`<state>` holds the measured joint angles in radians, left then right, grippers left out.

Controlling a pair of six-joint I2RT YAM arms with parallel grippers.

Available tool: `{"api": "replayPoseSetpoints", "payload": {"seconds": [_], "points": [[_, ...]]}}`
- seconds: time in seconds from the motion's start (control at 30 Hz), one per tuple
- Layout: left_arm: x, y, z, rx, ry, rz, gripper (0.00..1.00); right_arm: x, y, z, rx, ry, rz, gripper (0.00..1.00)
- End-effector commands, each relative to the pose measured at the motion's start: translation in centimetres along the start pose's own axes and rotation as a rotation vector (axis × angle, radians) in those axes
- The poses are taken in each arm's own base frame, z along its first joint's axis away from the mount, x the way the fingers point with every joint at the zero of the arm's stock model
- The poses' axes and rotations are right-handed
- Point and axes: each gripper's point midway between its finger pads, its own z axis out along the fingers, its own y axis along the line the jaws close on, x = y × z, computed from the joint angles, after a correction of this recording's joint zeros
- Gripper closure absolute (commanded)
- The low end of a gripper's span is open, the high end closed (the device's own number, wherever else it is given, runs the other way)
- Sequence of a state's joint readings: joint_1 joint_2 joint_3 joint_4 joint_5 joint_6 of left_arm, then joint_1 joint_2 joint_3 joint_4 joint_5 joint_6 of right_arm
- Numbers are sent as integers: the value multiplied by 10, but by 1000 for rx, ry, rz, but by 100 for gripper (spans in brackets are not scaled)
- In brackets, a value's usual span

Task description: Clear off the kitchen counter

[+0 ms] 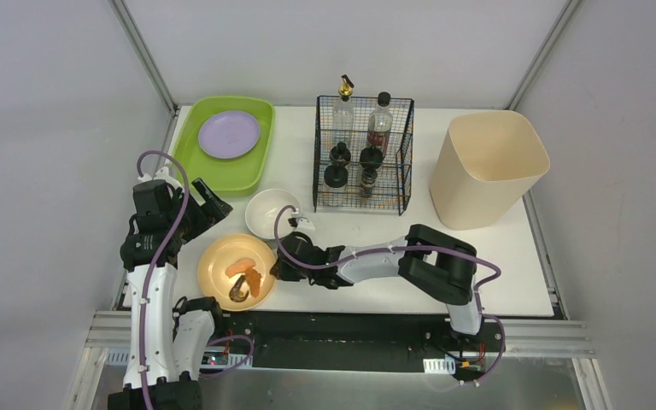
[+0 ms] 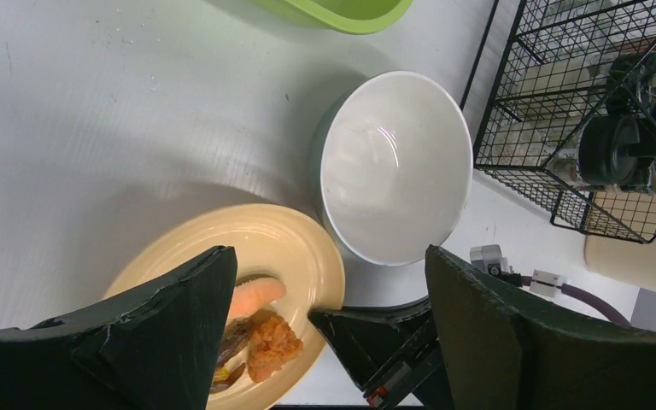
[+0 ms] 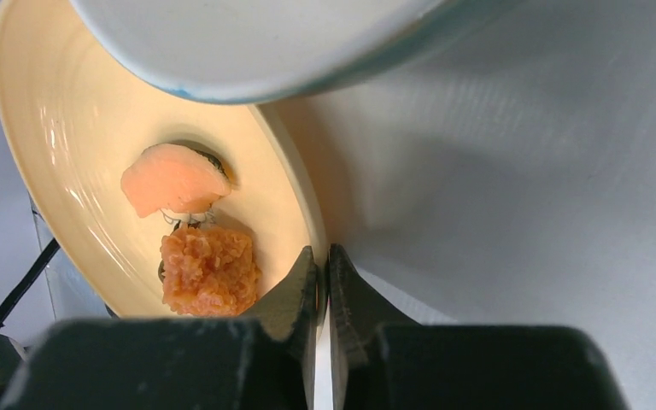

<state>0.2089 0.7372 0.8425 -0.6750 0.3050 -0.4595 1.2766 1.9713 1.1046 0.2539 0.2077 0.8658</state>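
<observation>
On the white kitchen counter (image 1: 478, 265) near its front left lies a yellow plate (image 1: 218, 260) (image 2: 222, 235) (image 3: 68, 171). It carries food scraps (image 1: 246, 278) (image 2: 269, 342): a fried orange piece (image 3: 209, 269) and a pink slice (image 3: 175, 179). My right gripper (image 1: 275, 266) (image 3: 323, 256) is shut on the plate's right rim, one finger inside and one outside; its fingers (image 2: 350, 329) show in the left wrist view. A white bowl (image 1: 272, 212) (image 2: 393, 166) (image 3: 248, 43) stands just behind the plate. My left gripper (image 1: 212, 205) (image 2: 329, 256) hangs open above the plate and bowl, holding nothing.
A green tray (image 1: 222, 175) with a purple plate (image 1: 229, 134) sits at the back left. A black wire basket (image 1: 363, 154) holding bottles stands at the back middle, and a beige bin (image 1: 487, 166) at the right. The rail (image 1: 350, 329) runs along the front edge.
</observation>
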Motion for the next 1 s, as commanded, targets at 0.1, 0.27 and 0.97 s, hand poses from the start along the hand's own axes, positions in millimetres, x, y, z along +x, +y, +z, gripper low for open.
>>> {"api": "replayPoseSetpoints", "payload": {"seconds": [0.1,0.27,0.97], "points": [[-2,-1,0,9,-11,25,17,-12,-32,-21,52,23,-26,100],[-1,-2,1,12,-3,23,17,-14,-50,-42,80,39,-65,100],[3,-5,3,34,21,14,17,-62,-97,-171,102,22,-158,100]]}}
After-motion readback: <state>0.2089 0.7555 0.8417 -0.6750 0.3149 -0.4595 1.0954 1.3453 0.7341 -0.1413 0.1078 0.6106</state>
